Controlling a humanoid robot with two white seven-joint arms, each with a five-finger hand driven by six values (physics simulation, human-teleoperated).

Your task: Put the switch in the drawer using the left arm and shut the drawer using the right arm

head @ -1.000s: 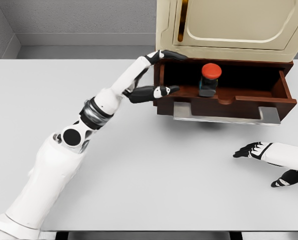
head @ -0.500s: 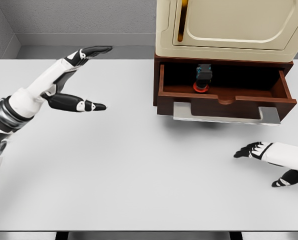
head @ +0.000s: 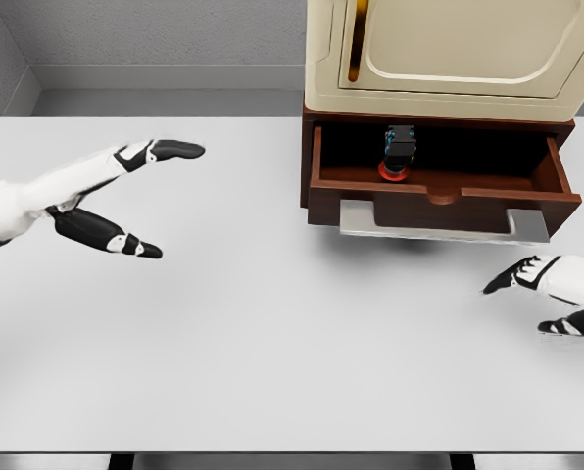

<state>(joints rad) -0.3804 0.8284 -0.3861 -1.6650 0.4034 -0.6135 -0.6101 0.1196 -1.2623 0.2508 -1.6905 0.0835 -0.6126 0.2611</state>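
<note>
The switch [head: 399, 152], dark-bodied with a red button, lies tipped over inside the open brown drawer [head: 439, 201], toward its back left. The drawer sticks out from under the cream cabinet [head: 449, 49] and has a silver handle [head: 439, 227] along its front. My left hand [head: 160, 201] hovers over the table's left side, far from the drawer, fingers spread and empty. My right hand [head: 537, 299] is at the right edge, below the drawer's right corner, fingers relaxed and holding nothing.
A white table [head: 292, 352] fills the view, with a grey wall [head: 155, 39] behind it. The cabinet stands at the table's back right.
My left arm has pulled back leftward from the drawer. The switch, upright a second ago, now lies on its side in the drawer. My right hand shifted slightly to the right.
</note>
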